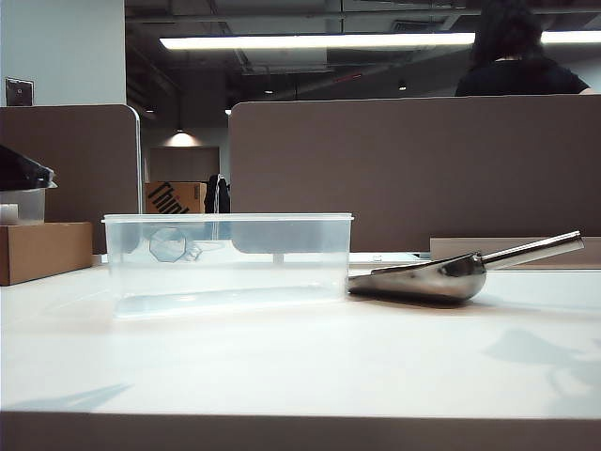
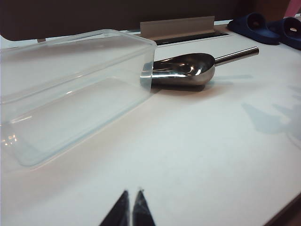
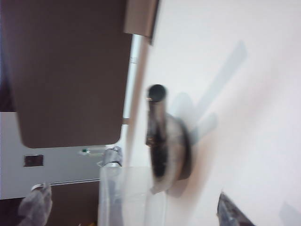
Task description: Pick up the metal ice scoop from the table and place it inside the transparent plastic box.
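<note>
The metal ice scoop lies on the white table, its bowl mouth against the right end of the transparent plastic box and its rod handle pointing away to the right. Only my left gripper shows in the exterior view. In the left wrist view my left gripper is shut and empty, low over bare table, well short of the box and the scoop. The blurred right wrist view looks along the scoop from its handle end. My right gripper is open; both fingers show, one on each side of the scoop.
A brown cardboard box carrying a small container stands at the far left. Brown partition panels close off the back, and a person sits behind them. Dark blue slippers lie beyond the scoop.
</note>
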{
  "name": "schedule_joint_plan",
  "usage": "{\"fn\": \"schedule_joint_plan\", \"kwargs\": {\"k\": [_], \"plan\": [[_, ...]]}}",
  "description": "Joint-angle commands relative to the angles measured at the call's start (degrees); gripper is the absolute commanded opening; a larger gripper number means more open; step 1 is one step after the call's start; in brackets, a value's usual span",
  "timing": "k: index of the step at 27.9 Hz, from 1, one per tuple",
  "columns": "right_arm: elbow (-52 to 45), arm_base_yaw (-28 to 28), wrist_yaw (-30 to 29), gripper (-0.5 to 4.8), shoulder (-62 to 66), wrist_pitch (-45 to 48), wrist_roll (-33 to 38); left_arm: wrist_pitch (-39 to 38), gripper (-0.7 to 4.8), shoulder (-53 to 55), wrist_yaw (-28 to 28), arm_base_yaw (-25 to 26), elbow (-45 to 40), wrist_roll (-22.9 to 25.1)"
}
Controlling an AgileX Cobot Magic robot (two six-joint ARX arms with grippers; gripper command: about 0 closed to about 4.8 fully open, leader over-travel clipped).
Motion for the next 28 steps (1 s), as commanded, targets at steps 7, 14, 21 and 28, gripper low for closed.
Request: {"fn": "schedule_joint_plan", "kwargs": {"k": [7,14,21,28], "plan": [[15.45,0.11,-2.29,4.79,39.06,26.88,2.91,0.7,0.21,-0.11,0.04,-0.09,-0.02,0.02],[25.03,0.09,-1.84,4.36,51.15,26.27,2.99,0.72,0.21,-0.09,0.04,-0.09,-0.02,0.02],[26.67,0.52,-0.9,-0.08,52.13,26.32,2.97,0.72,0.21,-0.07,0.04,-0.09,-0.02,0.02],[26.67,0.72,-0.35,-0.09,52.06,29.0,3.72,0.72,0.21,-0.07,0.02,-0.09,-0.02,0.02]]}}
